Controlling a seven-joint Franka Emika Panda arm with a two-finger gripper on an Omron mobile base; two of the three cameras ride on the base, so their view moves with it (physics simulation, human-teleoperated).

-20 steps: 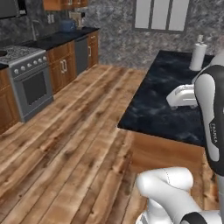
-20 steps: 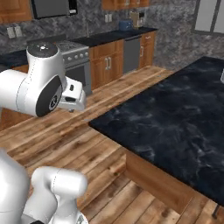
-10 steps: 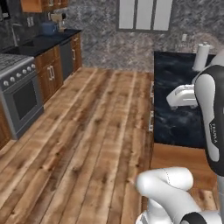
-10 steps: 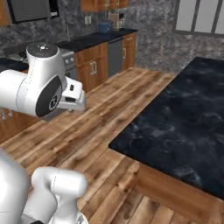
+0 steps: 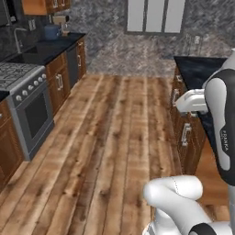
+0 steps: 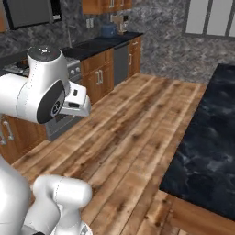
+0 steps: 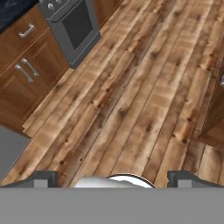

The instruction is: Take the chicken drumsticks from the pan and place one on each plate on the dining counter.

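Right now I see the dining counter [image 6: 209,137] as a black marbled slab along the right of the right base view, on wooden cabinets [image 5: 186,133]. My gripper [image 7: 113,176] hangs over bare wooden floor [image 7: 131,87], jaws spread wide and holding nothing. Off to the left stands the stove [image 5: 25,105].

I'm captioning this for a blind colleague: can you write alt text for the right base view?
The white robot arm rises at left over a wooden plank floor. The black marble dining counter fills the right, and a stove with wooden cabinets lines the far left wall.
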